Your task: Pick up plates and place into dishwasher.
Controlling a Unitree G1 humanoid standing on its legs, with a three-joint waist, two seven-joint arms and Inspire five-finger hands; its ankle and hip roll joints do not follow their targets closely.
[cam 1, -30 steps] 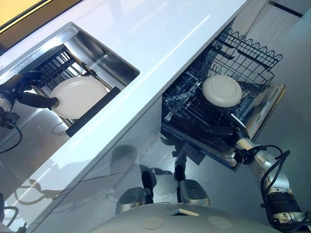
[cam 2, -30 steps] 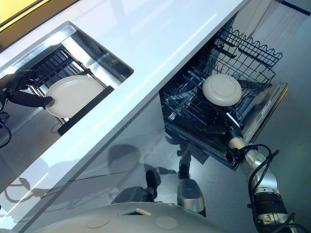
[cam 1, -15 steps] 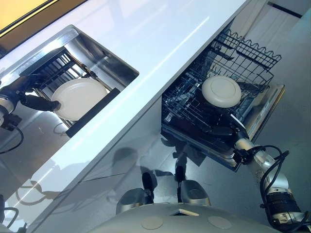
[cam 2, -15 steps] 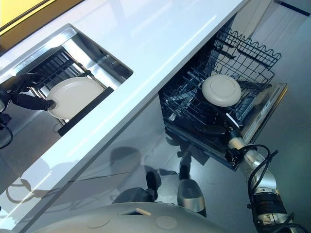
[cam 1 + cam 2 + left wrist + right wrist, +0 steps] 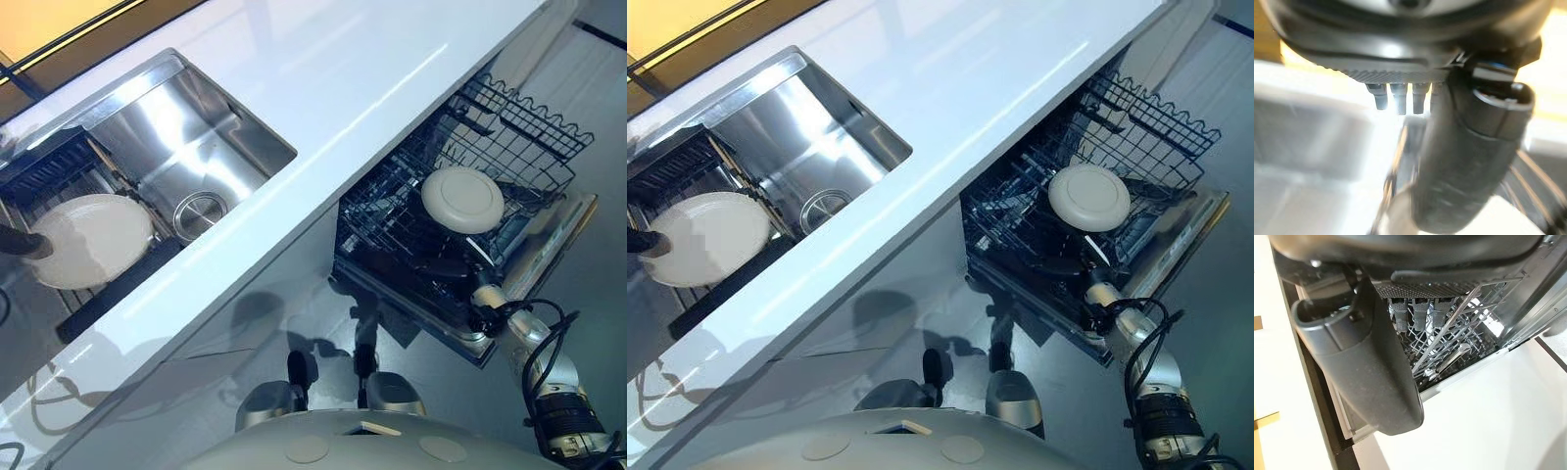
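Over the sink (image 5: 196, 147) rack, the left hand (image 5: 22, 244) touches a flat-lying plate (image 5: 90, 240) at its rim.

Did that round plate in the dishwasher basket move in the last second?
No. The plate sits at the same spot in the dishwasher rack; the camera shifted, not the plate.

Scene bright, light from above. Strong glare streak on white countertop (image 5: 323, 88) and inside steel sink (image 5: 186, 147). Soft shadows on glossy floor (image 5: 294, 323). Left wrist view blurred, overexposed; right wrist view sharp.
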